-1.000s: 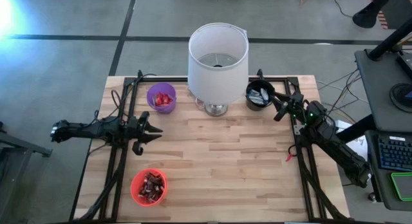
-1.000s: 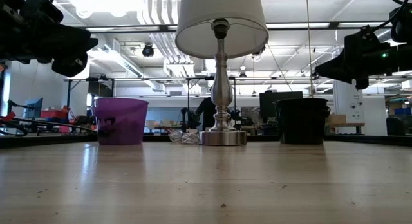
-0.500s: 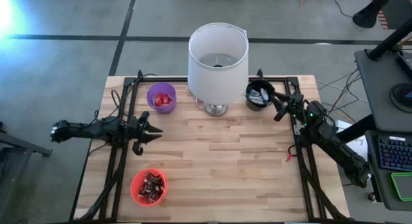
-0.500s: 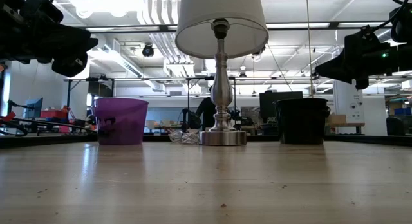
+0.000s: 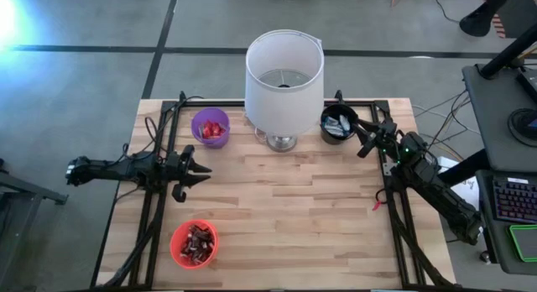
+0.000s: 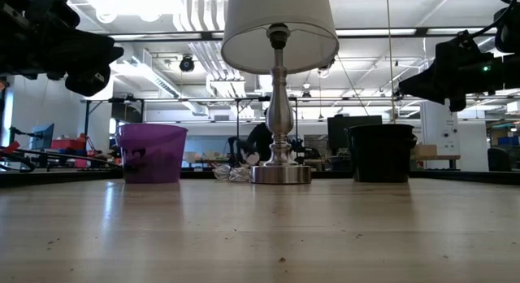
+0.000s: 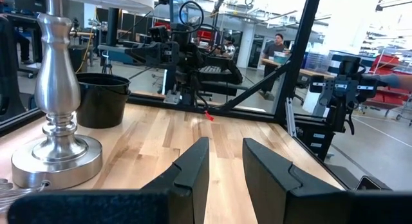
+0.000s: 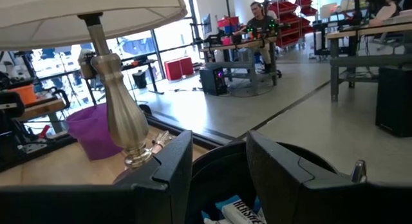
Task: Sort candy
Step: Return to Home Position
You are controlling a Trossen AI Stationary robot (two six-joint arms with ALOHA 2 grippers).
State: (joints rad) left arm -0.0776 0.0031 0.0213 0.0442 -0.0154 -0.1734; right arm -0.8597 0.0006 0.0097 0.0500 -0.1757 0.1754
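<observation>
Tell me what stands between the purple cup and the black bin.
The lamp: in the high view its silver base sits between the purple cup and the black bin; the low view shows the same.

Grey floor (image 5: 84, 82) — bright ceiling lights (image 6: 150, 2)

The left arm (image 5: 117, 169) and right arm (image 5: 436, 191) are matte black. The left gripper (image 7: 225, 143) has blocky, angular fingers (image 7: 192, 172). A green light (image 5: 404, 146) glows on the right arm.

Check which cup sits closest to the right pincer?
The black cup, right of the lamp: the right pincer hovers just beside it. The purple cup is past the lamp; the orange cup sits front left.
</observation>
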